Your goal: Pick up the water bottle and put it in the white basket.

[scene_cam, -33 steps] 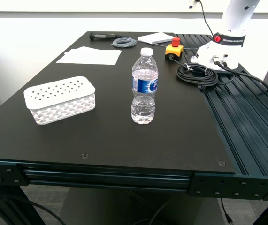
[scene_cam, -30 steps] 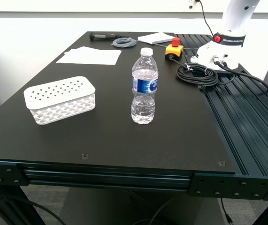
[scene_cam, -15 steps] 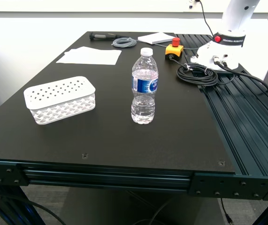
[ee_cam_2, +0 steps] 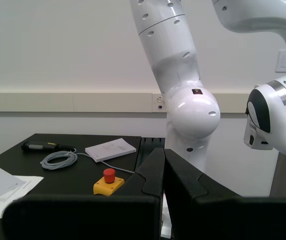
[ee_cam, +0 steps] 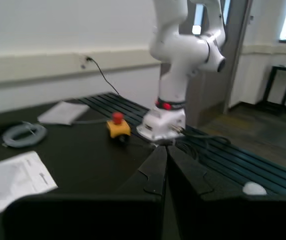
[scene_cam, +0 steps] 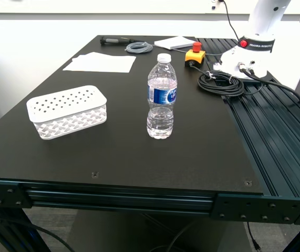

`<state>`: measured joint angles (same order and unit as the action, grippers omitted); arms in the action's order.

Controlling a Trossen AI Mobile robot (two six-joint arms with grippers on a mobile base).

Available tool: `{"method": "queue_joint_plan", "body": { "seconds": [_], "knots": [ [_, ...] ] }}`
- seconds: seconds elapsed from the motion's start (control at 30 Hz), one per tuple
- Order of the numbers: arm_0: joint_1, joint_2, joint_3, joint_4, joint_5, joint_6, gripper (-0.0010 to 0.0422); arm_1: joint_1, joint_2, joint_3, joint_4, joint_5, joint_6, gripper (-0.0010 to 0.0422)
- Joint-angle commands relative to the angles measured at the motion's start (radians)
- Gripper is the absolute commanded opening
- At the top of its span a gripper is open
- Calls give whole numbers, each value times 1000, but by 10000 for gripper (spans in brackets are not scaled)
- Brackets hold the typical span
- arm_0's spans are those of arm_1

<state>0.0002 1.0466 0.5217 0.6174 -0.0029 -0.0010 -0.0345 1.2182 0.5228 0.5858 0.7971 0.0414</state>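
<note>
While the water bottle (scene_cam: 162,97) stands upright near the middle of the black table (scene_cam: 123,152), its white cap on and its blue label facing the camera, nothing touches it. To the exterior view's left, well apart from the bottle, the white basket (scene_cam: 67,111) sits with its hole-dotted flat face turned up and its lattice sides resting on the table (so it appears to be upside down). At the far end lie white paper sheets (scene_cam: 100,62), a coiled grey cable (scene_cam: 138,48), a dark handled tool (scene_cam: 114,40) and a white booklet (scene_cam: 175,42). A yellow box with a red emergency-stop button (scene_cam: 194,54) sits at the far right, just beside a coil of black cable (scene_cam: 221,82) and the base of a white robot arm (scene_cam: 255,44) on the ribbed rail section.

Neither of my arms shows in the exterior view. My first gripper (ee_cam: 166,165) has its two dark fingers pressed together with nothing between them, looking toward the stop button and the white arm. My second gripper (ee_cam_2: 163,167) is likewise closed on nothing, raised and facing the same far end of the table
</note>
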Motion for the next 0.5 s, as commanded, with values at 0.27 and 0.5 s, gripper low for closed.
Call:
{"method": "queue_joint_plan", "body": {
  "seconds": [0.27, 0.5],
  "knots": [
    [1, 0, 1, 3, 0, 0, 1, -141, 277, 9, -26, 119, 235, 0],
    [1, 0, 1, 2, 0, 0, 1, -255, 402, 62, -23, 132, 381, 0]
  ]
}}
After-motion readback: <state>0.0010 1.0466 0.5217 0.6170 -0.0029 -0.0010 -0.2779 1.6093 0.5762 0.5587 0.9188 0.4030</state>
